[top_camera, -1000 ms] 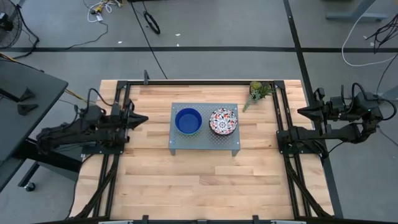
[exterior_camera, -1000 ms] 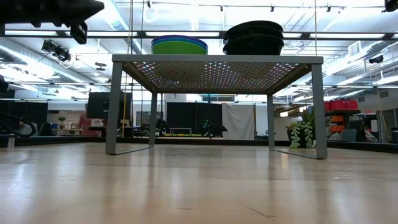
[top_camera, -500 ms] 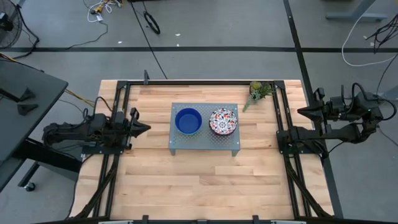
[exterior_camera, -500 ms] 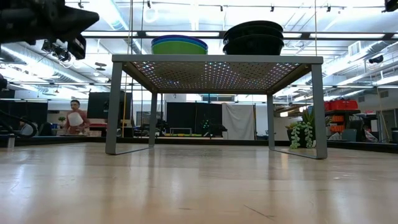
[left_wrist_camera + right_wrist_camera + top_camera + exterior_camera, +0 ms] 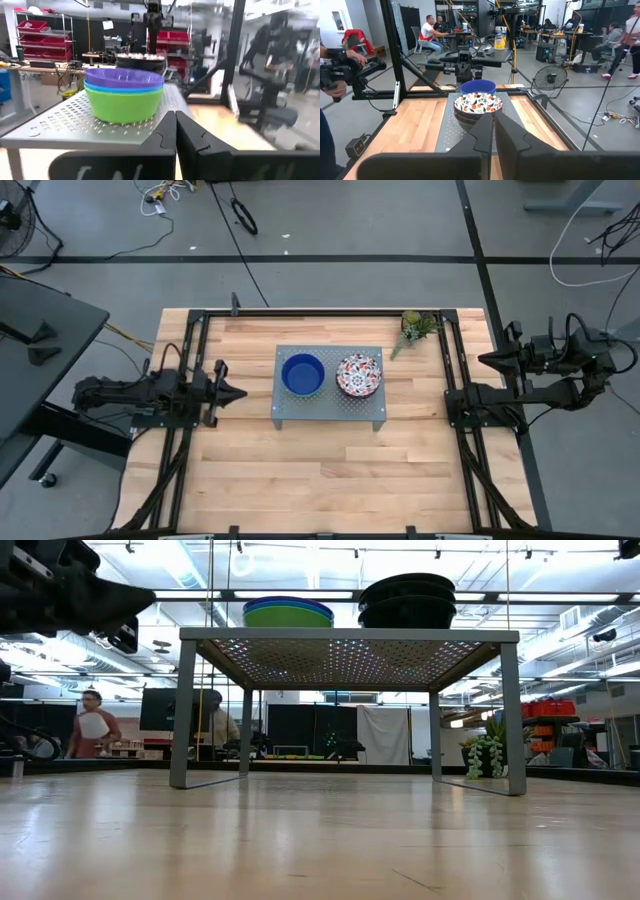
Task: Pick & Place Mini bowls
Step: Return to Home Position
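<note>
Left gripper (image 5: 238,392) pinched closed near the grey perforated stand (image 5: 329,413), right gripper (image 5: 484,360) closed too, well apart, dark blue bowl (image 5: 302,374) beside floral bowls (image 5: 359,374) on top

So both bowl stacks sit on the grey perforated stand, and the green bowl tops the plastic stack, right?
No: the dark blue bowl is on top, with the green bowl at the bottom; the left wrist view shows it. The rest is right.
</note>
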You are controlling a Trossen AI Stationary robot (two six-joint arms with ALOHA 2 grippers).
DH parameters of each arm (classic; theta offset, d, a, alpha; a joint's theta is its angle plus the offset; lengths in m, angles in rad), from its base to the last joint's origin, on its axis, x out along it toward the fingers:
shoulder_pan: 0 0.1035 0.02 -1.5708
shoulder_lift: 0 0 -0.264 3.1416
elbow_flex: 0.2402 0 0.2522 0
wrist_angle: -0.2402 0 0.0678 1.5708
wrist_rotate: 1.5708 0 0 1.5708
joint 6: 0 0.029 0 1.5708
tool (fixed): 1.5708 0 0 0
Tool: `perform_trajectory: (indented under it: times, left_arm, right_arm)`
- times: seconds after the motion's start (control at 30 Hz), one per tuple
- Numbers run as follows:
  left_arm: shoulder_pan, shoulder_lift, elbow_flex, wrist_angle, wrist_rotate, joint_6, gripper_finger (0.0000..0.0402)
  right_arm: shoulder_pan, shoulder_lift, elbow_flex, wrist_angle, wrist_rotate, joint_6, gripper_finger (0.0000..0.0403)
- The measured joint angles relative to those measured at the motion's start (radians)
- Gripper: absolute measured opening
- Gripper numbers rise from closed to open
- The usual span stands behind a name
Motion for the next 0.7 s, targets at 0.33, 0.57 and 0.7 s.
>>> perform_trajectory:
  times: [0.33,0.57,0.7]
  left_arm:
    - [0.0,0.0,0.0,-0.108,0.06,0.07,0.0]
    - [0.001,0.001,0.0,-0.121,0.059,0.095,0.0]
    - [0.001,0.003,0.0,-0.125,0.042,0.046,0.0008]
  right_arm:
    - [0.0,0.0,0.0,0.0,0.0,0.0,0.0023]
    - [0.0,0.0,0.0,0.0,0.0,0.0,0.0023]
    - [0.0,0.0,0.0,0.0,0.0,0.0,0.0023]
